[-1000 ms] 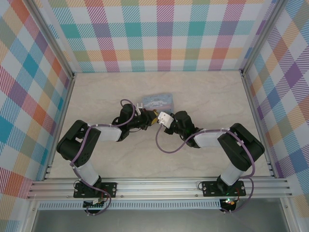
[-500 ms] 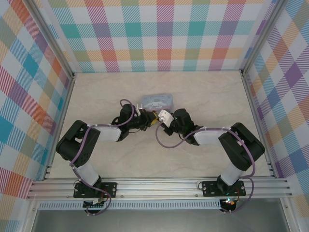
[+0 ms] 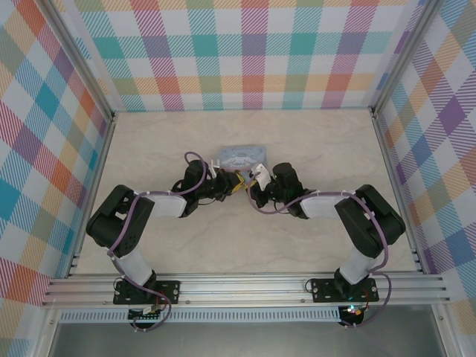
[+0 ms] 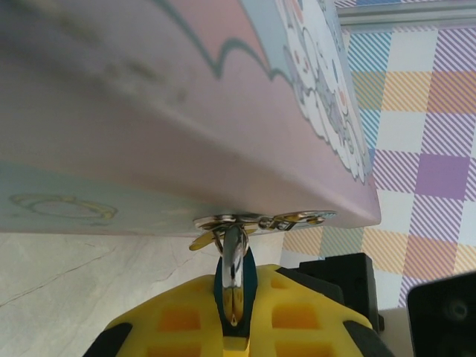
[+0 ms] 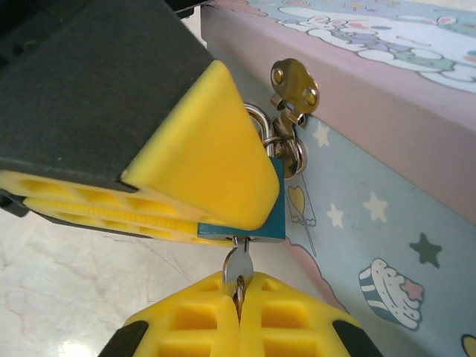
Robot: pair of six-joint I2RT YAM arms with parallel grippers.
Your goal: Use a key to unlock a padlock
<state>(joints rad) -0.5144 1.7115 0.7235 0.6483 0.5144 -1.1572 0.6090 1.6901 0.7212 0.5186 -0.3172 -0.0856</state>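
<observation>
Change since a second ago: right hand (image 5: 239, 301) has rolled at the wrist, so its pale camera block (image 3: 260, 172), broadside before, now looks narrower from above. Left arm and tin (image 3: 240, 156) have not shifted.
Left hand: yellow fingers (image 5: 201, 163) are clamped on the body of the padlock (image 5: 276, 216), one on each flat side. It reaches in from the left and is level with the front wall of the tin.
Right hand: fingers (image 5: 294, 327) are pressed together, with the key (image 5: 238, 266) pinched at their tips. It faces the left hand directly from the right, nearly touching it.
Padlock: small and teal, held off the counter (image 3: 312, 141) just in front of the tin. Its silvery shackle (image 4: 233, 256) runs up through the ring of the latch (image 5: 296, 85). Most of the body is hidden by the left hand's fingers.
Key: thin metal sliver, upright in the right wrist view. Its lower end is buried between the right fingers and its upper end meets the underside of the padlock. How far it sits in the lock cannot be told.
Tin: pale blue and pink, printed with clouds, stars and a cupcake. It lies flat mid-counter just beyond both hands, lid down, latch on the near face.
Counter: pale, marble-patterned, fenced by chequered pastel walls (image 3: 253, 52).
</observation>
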